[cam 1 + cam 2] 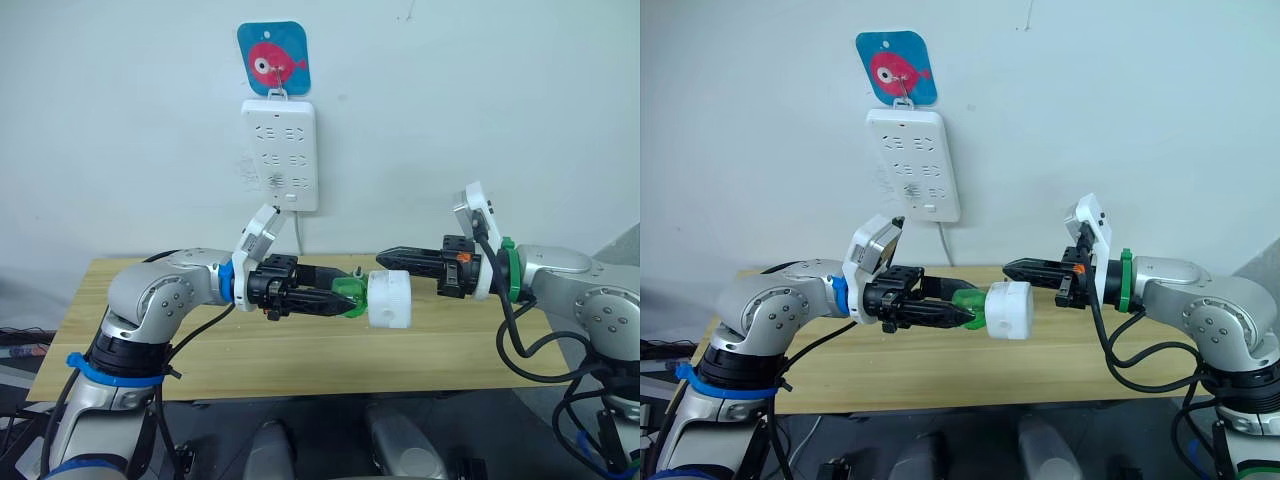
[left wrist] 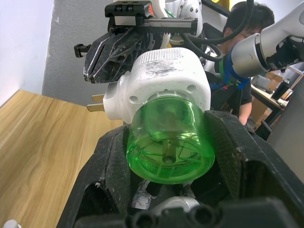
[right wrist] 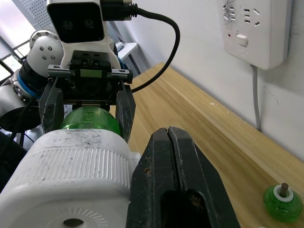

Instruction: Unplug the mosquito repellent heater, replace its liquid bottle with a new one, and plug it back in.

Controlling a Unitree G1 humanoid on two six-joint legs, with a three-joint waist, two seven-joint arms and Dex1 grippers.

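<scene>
The mosquito repellent heater (image 1: 390, 300), a white rounded unit, hangs in the air above the table with a green liquid bottle (image 1: 350, 294) screwed into its end. My left gripper (image 1: 343, 300) is shut on the green bottle, one black finger on each side (image 2: 228, 142). The heater's two plug prongs (image 2: 95, 101) stick out sideways. My right gripper (image 1: 384, 260) sits against the heater's upper side with its fingers (image 3: 168, 142) pressed together and nothing between them. A second green bottle (image 3: 282, 202) with a wick stands on the table near the wall.
A white multi-socket power strip (image 1: 280, 155) hangs on the wall from a blue fish hook (image 1: 273, 58), its cable dropping behind the wooden table (image 1: 300, 350). A person (image 2: 242, 28) sits in the background beyond the right arm.
</scene>
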